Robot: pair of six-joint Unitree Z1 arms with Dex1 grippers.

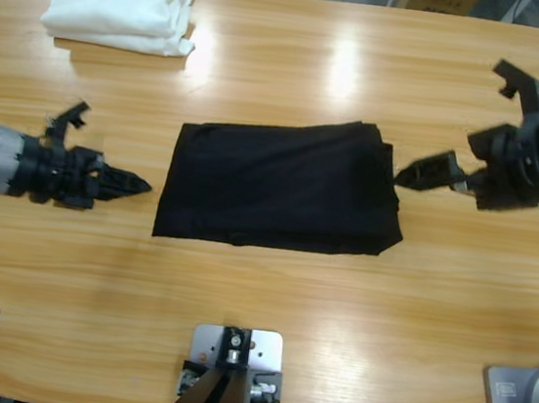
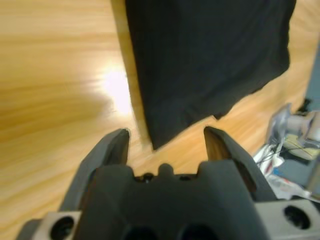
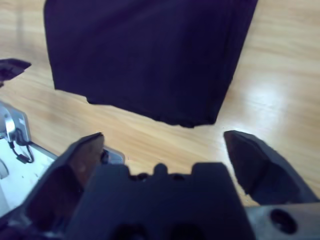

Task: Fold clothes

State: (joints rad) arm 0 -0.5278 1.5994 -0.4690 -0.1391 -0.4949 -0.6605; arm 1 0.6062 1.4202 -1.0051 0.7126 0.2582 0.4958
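Shirt at centre frame in my high view: the black garment lies folded into a rough rectangle on the wooden table, flat, its layered edge along the right side. No collar or lettering shows from here. My left gripper comes in from the left edge of the frame at mid-height, its tip just short of the shirt's left edge and not touching it; in the left wrist view its jaws stand a little way apart with nothing between them, the shirt's corner lying just ahead on the wood. My right gripper enters from the right edge, its tip just beside the shirt's upper right corner; I cannot tell whether it touches. In the right wrist view its jaws are spread wide and empty, the folded shirt ahead filling the upper part of the frame. A white folded pile sits at the upper left of the high view, well apart from the shirt.
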